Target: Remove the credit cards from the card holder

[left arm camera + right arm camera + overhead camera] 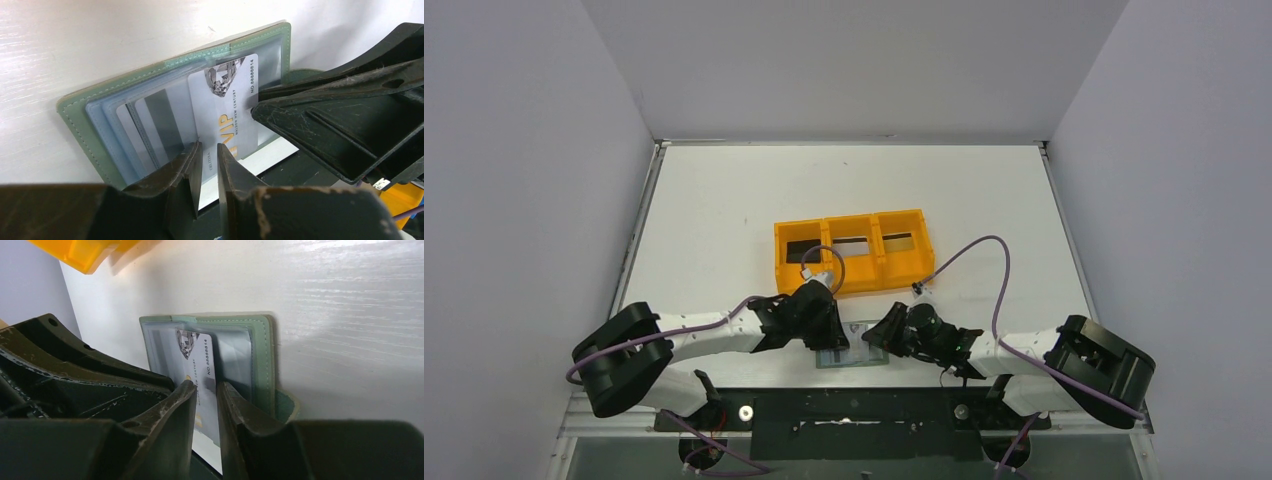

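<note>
The card holder [852,357] lies open at the table's near edge, grey-green rim and pale blue pockets up; it also shows in the left wrist view [75,117] and the right wrist view [262,357]. A silvery grey credit card [225,105] marked VIP sticks partly out of a pocket toward the right and shows in the right wrist view [200,360]. My left gripper [209,150] hovers low over the card's near end, jaws a narrow gap apart, nothing between them. My right gripper [205,387] is over the same card from the other side, jaws also narrowly apart and empty.
An orange three-compartment tray [852,272] stands just behind both grippers, with flat dark shapes in its compartments. The table's near edge and a black mounting plate [854,410] lie right below the wallet. The two grippers are almost touching.
</note>
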Robot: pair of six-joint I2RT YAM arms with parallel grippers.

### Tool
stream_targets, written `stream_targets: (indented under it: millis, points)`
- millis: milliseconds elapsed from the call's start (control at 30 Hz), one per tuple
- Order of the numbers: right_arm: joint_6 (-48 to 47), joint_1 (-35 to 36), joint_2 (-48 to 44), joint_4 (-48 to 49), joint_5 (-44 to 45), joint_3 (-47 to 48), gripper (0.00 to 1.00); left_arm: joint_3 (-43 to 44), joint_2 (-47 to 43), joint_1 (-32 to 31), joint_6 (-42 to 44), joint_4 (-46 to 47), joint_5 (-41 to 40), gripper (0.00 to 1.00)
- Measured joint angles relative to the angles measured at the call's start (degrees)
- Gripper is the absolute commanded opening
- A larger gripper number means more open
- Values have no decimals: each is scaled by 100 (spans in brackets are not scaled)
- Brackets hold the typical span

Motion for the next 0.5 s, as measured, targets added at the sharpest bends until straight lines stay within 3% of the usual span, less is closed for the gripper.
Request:
stream_targets:
  millis: [200,500]
  points:
    - [94,-26,114,258,-74,-28,27,-79,-55,0,-28,35,-22,14]
    - [166,-66,546,1163,-247,-240,20,-98,-63,0,-37,31,-39,10]
